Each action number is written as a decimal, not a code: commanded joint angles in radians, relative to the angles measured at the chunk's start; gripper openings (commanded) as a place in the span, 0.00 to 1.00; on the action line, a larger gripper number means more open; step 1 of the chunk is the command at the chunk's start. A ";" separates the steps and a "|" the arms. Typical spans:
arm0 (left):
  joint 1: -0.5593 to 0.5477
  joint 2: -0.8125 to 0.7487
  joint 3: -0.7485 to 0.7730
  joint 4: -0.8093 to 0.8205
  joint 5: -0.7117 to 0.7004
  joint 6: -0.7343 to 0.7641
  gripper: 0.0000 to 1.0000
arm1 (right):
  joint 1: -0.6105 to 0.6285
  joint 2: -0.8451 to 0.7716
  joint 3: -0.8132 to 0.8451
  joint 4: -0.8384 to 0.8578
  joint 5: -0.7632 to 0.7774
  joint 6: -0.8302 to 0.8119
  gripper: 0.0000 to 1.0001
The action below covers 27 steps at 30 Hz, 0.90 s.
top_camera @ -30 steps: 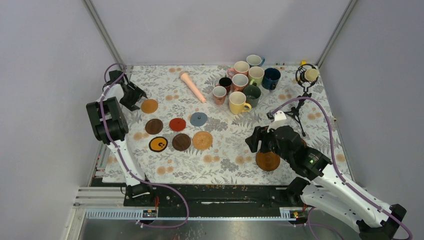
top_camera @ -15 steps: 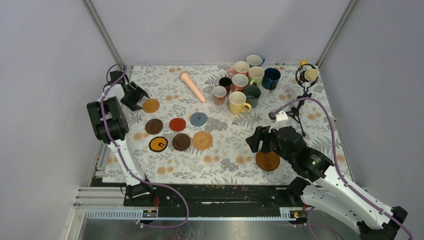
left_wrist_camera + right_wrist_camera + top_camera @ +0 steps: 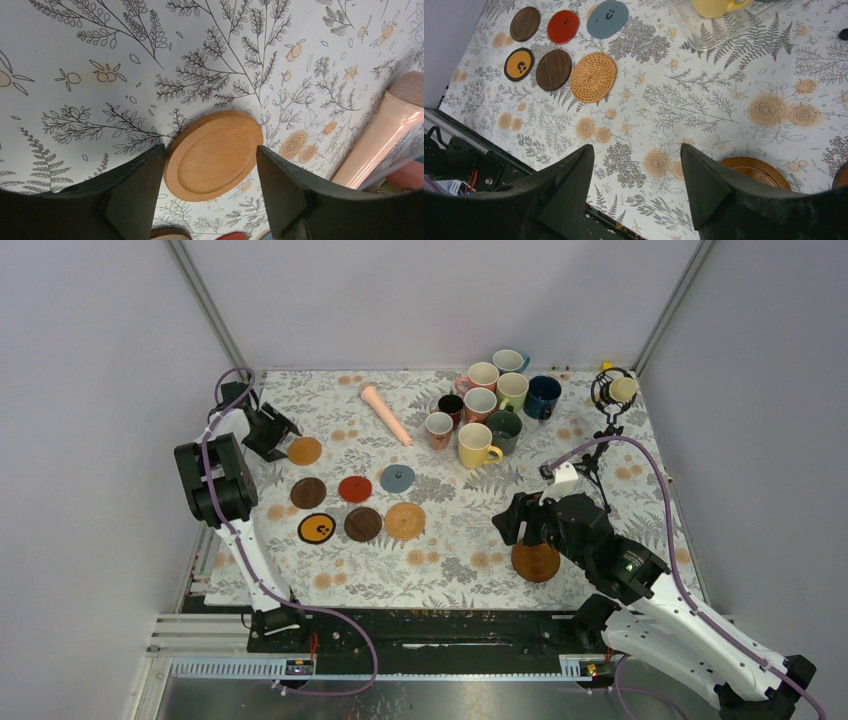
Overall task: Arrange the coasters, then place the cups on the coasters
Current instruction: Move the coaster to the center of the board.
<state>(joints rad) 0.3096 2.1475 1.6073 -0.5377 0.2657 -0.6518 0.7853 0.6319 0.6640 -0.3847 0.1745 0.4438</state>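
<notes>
An orange wood coaster (image 3: 214,155) lies flat on the table between the fingers of my left gripper (image 3: 210,150), which stands open around it at the table's back left (image 3: 276,432). Several more coasters sit in two rows: dark brown (image 3: 308,492), red (image 3: 355,489), grey-blue (image 3: 397,478), yellow with a black rim (image 3: 317,528), dark brown (image 3: 363,524) and tan woven (image 3: 405,521). A brown wood coaster (image 3: 536,561) lies at the front right. My right gripper (image 3: 636,147) hovers open and empty just left of it. Several cups (image 3: 480,443) cluster at the back.
A long pink stick (image 3: 385,412) lies at the back centre, left of the cups. A small black tripod microphone (image 3: 603,435) stands at the back right. The table's front edge (image 3: 574,200) and a black rail run close below my right gripper.
My left gripper and the orange wood coaster have both shifted slightly to the right. The right arm has barely moved.
</notes>
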 commanded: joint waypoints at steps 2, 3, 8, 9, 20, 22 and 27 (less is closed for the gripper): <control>-0.005 -0.052 -0.020 0.011 0.027 0.005 0.68 | 0.005 -0.007 0.001 0.020 0.011 0.011 0.72; -0.004 -0.055 -0.022 0.010 0.026 0.004 0.68 | 0.005 -0.009 0.000 0.020 0.010 0.011 0.72; -0.004 -0.089 -0.036 0.010 0.003 -0.001 0.68 | 0.004 -0.014 -0.003 0.021 0.009 0.015 0.72; -0.004 -0.096 -0.040 0.012 0.001 -0.002 0.68 | 0.005 -0.012 -0.003 0.021 0.008 0.015 0.72; -0.006 -0.127 -0.032 0.045 0.035 -0.003 0.68 | 0.005 -0.009 0.005 0.020 0.006 0.018 0.72; -0.006 -0.133 -0.031 0.058 0.036 -0.007 0.68 | 0.005 -0.005 0.005 0.021 0.005 0.016 0.71; -0.008 -0.111 -0.033 0.106 0.111 -0.025 0.68 | 0.004 0.013 0.005 0.033 0.003 0.012 0.72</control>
<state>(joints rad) 0.3065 2.0666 1.5677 -0.5003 0.3031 -0.6594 0.7856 0.6334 0.6621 -0.3847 0.1722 0.4538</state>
